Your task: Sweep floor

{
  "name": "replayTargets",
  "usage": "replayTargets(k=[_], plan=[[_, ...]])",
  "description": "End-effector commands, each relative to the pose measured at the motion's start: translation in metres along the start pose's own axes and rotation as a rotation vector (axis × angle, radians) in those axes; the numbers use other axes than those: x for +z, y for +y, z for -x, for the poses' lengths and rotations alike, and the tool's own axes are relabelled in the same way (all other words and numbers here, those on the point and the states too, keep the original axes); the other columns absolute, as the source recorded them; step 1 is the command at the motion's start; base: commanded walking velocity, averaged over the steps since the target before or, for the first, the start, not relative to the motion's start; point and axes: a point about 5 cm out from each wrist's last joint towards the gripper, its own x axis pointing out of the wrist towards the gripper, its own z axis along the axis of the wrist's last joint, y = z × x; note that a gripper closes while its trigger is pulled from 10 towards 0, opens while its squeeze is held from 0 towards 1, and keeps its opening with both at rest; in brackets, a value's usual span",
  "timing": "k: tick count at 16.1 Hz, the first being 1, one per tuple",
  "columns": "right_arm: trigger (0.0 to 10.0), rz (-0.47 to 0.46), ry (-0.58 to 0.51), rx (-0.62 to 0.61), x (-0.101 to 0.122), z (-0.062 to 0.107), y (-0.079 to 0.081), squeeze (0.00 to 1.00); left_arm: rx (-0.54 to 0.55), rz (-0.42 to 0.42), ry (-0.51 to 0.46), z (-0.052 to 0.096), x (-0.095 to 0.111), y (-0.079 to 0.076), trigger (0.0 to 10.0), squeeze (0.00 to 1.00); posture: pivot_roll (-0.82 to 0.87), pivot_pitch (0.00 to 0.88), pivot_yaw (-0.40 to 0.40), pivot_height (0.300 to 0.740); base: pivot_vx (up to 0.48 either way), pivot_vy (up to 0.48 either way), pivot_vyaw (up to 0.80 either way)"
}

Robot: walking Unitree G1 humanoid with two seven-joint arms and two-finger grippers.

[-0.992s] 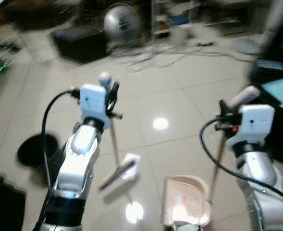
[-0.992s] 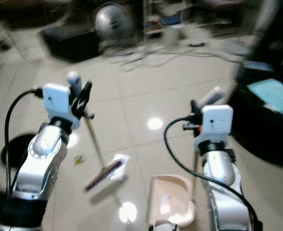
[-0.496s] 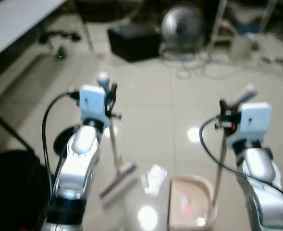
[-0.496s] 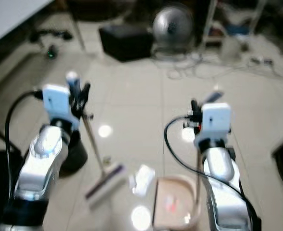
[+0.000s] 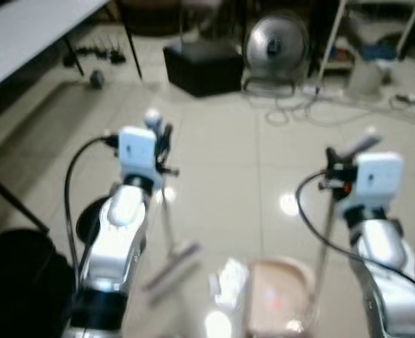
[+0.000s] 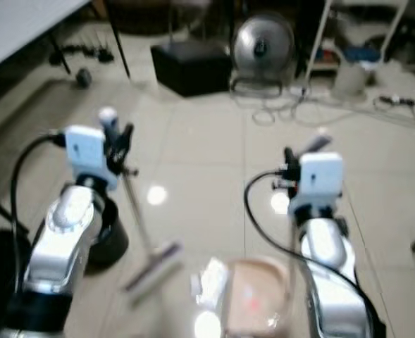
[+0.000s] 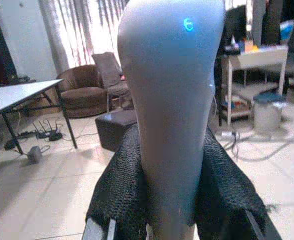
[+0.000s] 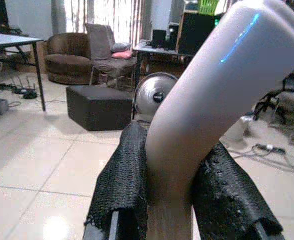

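Note:
My left gripper [image 5: 159, 141] is shut on the white broom handle [image 7: 169, 100], and the broom head [image 5: 170, 265] hangs just above the tiled floor below it. In my right gripper [image 5: 334, 169], which is shut, stands the upright handle [image 8: 206, 105] of the beige dustpan [image 5: 277, 296]. The pan sits on the floor between my arms. A crumpled white piece of paper [image 5: 228, 276] lies on the floor just left of the pan's mouth, right of the broom head. Something small and pinkish lies inside the pan.
A black round bin [image 5: 89, 215] stands behind my left arm. Farther off are a black ottoman [image 5: 203, 67], a floor fan [image 5: 275, 46], loose cables [image 5: 313, 105], a white table [image 5: 31, 32] at the left and a shelf [image 5: 376, 42] at the right. Open tiles lie ahead.
The whole view has swung and drifted, so the camera moved. The white paper now lies beside the dustpan instead of at the broom head. Both grippers keep their grip.

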Motion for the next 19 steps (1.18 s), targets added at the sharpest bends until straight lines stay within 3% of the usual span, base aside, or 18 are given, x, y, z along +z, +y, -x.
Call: replayTargets(k=[1,8,12,17,19], plan=[[10.0,-0.022,-0.055,0.025,0.011,-0.001,0.008,0.0,0.024,-0.052,-0.037,-0.001,0.008,0.011,10.0,0.0,-0.11,0.068,0.047,0.74,0.409,0.0,0.0],[10.0,-0.002,-0.049,0.04,0.01,-0.002,0.008,0.0,0.021,-0.058,-0.041,-0.003,0.008,0.011,10.0,0.0,-0.11,0.073,0.054,0.74,0.408,0.0,0.0],[10.0,-0.03,-0.059,0.014,0.011,-0.002,0.007,0.0,0.005,-0.052,-0.019,-0.004,0.005,0.009,10.0,0.0,-0.1,0.077,0.059,0.74,0.392,0.0,0.4],[10.0,-0.022,-0.064,-0.001,0.009,-0.003,0.005,0.0,-0.023,-0.019,-0.016,-0.008,0.0,0.0,10.0,0.0,-0.1,0.087,0.069,0.74,0.0,0.0,0.0],[10.0,-0.015,-0.095,0.002,0.007,-0.011,0.003,0.0,-0.017,-0.015,-0.079,-0.015,0.002,-0.003,10.0,0.0,-0.08,0.106,0.068,0.74,0.0,0.0,0.0]])
